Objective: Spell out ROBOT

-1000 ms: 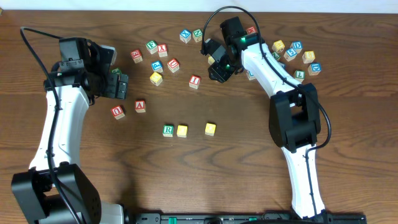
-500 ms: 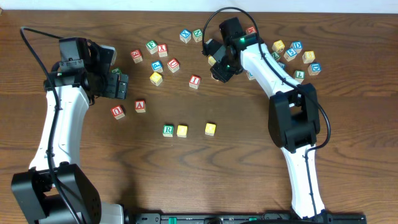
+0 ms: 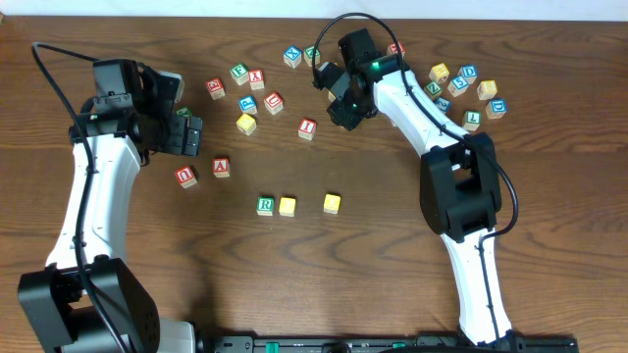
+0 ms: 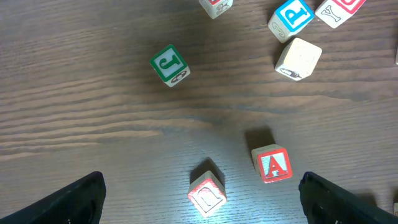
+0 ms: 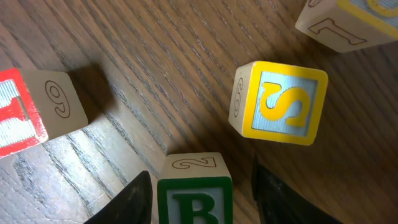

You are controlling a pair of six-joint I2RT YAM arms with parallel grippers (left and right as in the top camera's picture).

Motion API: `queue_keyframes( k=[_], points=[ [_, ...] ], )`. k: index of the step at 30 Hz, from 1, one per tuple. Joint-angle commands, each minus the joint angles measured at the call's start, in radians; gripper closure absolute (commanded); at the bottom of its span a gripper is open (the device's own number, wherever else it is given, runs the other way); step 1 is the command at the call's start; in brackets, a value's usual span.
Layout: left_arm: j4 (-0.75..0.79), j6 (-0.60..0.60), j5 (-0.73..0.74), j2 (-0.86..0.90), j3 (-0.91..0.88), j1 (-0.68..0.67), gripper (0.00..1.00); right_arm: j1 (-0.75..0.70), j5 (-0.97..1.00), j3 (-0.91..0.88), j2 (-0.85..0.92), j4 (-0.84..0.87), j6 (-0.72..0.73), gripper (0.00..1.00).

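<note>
B cube (image 5: 194,198), green border, sits ungripped between the fingers of the half-closed right gripper (image 3: 340,98), up by the loose pile. R cube (image 3: 265,206) and first yellow cube (image 3: 287,206) sit side by side mid-table, second yellow cube (image 3: 332,204) set apart. Left gripper (image 3: 189,136) wide open, empty.

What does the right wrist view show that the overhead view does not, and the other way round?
Only the right wrist view: the green-bordered B cube between two dark fingers, and the S on a yellow-bordered cube beside it. Only the overhead view: the R cube and two yellow cubes in one row, and the left gripper. Both: the right gripper and the wooden table.
</note>
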Motion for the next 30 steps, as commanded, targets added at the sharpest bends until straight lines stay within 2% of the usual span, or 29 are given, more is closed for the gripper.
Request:
queue_keyframes(
  k=[1, 7, 10, 22, 30],
  points=[
    [-0.003, 0.005, 0.012, 0.011, 0.022, -0.001, 0.03, 0.006, 0.002, 0.01, -0.003, 0.002, 0.008, 0.54],
    [-0.003, 0.005, 0.012, 0.011, 0.022, -0.001, 0.02, 0.006, 0.002, 0.01, -0.003, 0.002, 0.008, 0.6],
    [-0.003, 0.005, 0.012, 0.011, 0.022, -0.001, 0.02, 0.006, 0.002, 0.01, -0.003, 0.002, 0.008, 0.66],
    [-0.003, 0.005, 0.012, 0.011, 0.022, -0.001, 0.02, 0.006, 0.002, 0.01, -0.003, -0.001, 0.008, 0.64],
    [-0.003, 0.005, 0.012, 0.011, 0.022, -0.001, 0.02, 0.006, 0.008, 0.02, -0.003, -0.021, 0.012, 0.68]
  ],
)
